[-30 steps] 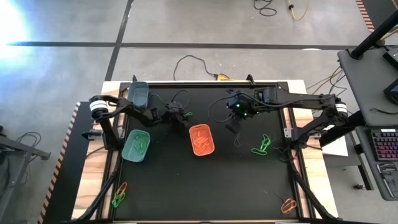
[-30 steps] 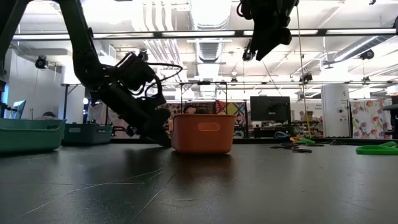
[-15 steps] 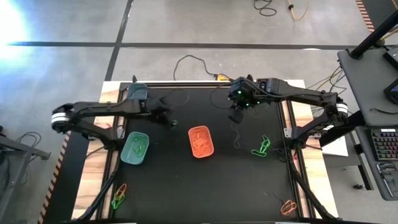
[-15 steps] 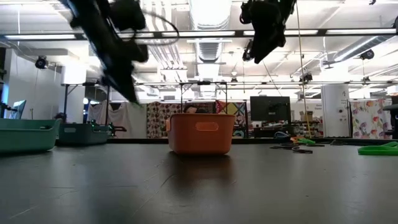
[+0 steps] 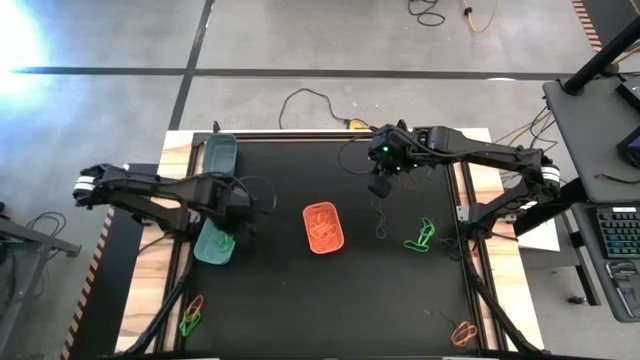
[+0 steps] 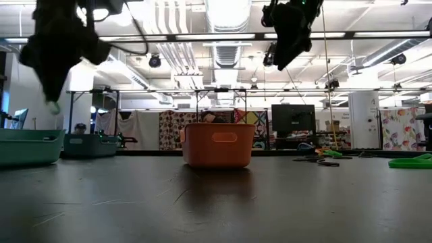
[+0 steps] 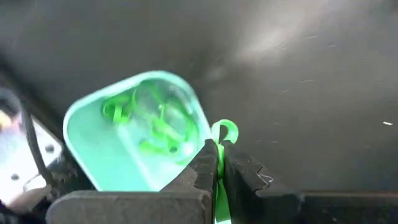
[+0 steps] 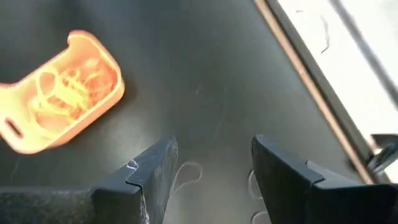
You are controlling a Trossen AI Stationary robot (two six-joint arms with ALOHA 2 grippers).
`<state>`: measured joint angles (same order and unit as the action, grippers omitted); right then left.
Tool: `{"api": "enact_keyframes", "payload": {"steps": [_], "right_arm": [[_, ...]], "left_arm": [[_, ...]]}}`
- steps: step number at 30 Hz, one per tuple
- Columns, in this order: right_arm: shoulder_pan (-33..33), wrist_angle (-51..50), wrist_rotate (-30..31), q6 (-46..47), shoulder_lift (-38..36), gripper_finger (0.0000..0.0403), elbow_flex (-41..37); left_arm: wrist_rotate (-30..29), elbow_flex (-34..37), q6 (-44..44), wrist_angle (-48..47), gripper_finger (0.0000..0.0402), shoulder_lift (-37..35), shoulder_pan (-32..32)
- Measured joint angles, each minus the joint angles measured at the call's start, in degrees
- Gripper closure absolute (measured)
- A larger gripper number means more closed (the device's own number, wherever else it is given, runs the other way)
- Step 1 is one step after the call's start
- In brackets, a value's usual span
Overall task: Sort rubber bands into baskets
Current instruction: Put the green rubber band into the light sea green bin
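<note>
My left gripper [image 5: 243, 218] is shut on a bright green rubber band [image 7: 224, 131], high above the table at the right rim of the light teal-green basket [image 5: 216, 241]. That basket holds several green bands [image 7: 155, 124]. In the low view, the left gripper [image 6: 52, 94] hangs high at the left. My right gripper [image 5: 380, 186] is open and empty, high over the far middle of the table, with dark bands [image 8: 186, 175] on the table below it. The orange basket [image 5: 323, 227] holds orange bands. The dark grey-teal basket [image 5: 220, 154] stands at the far left. My left gripper pinches the green rubber band between its two shut fingers. A small loop of the band [image 7: 225, 128] sticks out past the fingertips, and a strand [image 7: 219, 183] runs back between them. The fingers point down. The band is lifted clear of the table.
Loose green bands [image 5: 420, 236] lie at the right and dark ones [image 5: 380, 216] beside them. Orange bands [image 5: 462, 332] lie at the near right corner. Orange and green bands [image 5: 192, 312] lie at the near left corner. Cables run along the far edge.
My left gripper has risen from the table beside the orange basket. It has gone toward the table's left and near edges with the green band, which is now lifted clear by the light teal-green basket. My right gripper has shifted slightly toward the far edge, still open.
</note>
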<state>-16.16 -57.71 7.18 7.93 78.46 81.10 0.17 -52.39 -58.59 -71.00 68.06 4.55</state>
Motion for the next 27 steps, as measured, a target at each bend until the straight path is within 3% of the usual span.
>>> {"api": "enact_keyframes", "payload": {"steps": [9,12,16,22,27], "right_arm": [[0.39,-1.41,-1.16,6.30,-6.22,0.0202,-13.44],[0.37,2.39,-0.60,10.86,-10.42,0.0202,-19.80],[0.15,7.32,1.87,15.79,-15.60,0.0202,-26.37],[-0.39,9.21,3.33,18.10,-18.03,0.0202,-30.37],[-0.25,8.55,-1.44,15.25,-18.06,0.0202,-31.18]], "left_arm": [[3.57,10.94,-18.34,0.87,0.0401,-0.05,-0.24],[-0.75,11.34,-23.57,1.12,0.0401,1.09,-0.36],[-6.51,10.88,-24.65,2.05,0.0399,2.42,-2.86],[-5.29,11.48,-22.28,1.95,0.0380,6.66,-7.99],[-5.71,11.31,-17.90,2.83,0.0347,9.62,-9.65]]}}
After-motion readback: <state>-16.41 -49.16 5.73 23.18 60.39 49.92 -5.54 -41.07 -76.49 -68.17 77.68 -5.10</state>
